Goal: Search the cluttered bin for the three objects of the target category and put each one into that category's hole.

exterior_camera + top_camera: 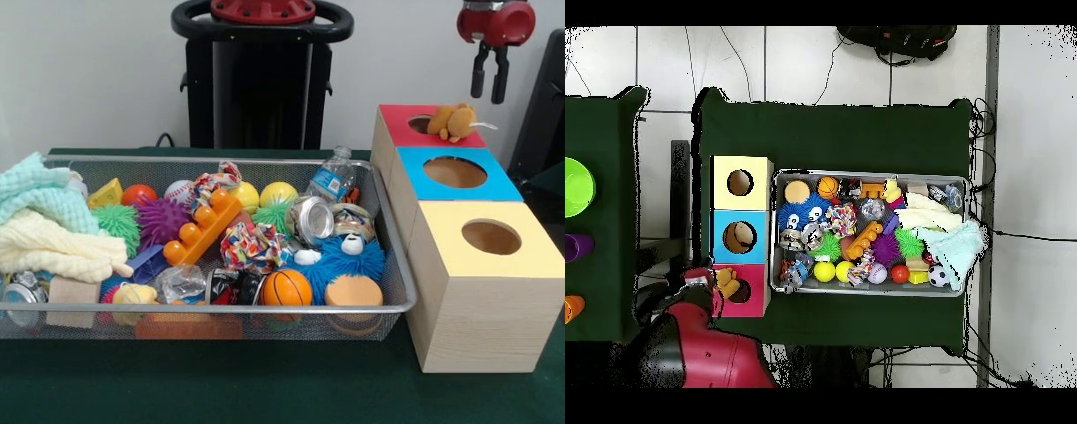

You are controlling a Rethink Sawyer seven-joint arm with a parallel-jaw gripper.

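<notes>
A wire bin (388, 305) full of jumbled toys is sitting on a green desk (265, 389), with three wooden boxes lined up just beside it. Each box has a round hole in a coloured top: red box (402, 132) farthest back, blue box (441, 181) in the middle, yellow box (481, 283) nearest. A small tan plush (453, 120) is lying on the red top, partly over its hole (420, 124), not yet dropped through. The claw (490, 84) is hanging in the air directly above the plush, well clear of it, its two dark fingers (500, 81) pointing down, narrowly parted and holding nothing. In the overhead view the red arm (705, 345) is reaching over the red box. The bin is holding balls, a spiky purple ball (161, 218), an orange block (201, 228), a basketball (287, 287), a crushed can (312, 219), a bottle (333, 179), a blue fuzzy toy (349, 261) and folded cloths (44, 230). Judging by this, the first plush looks delivered but resting on the rim; it may need a nudge in. Which remaining items belong to the category is unclear, and they seem still to be found.
</notes>
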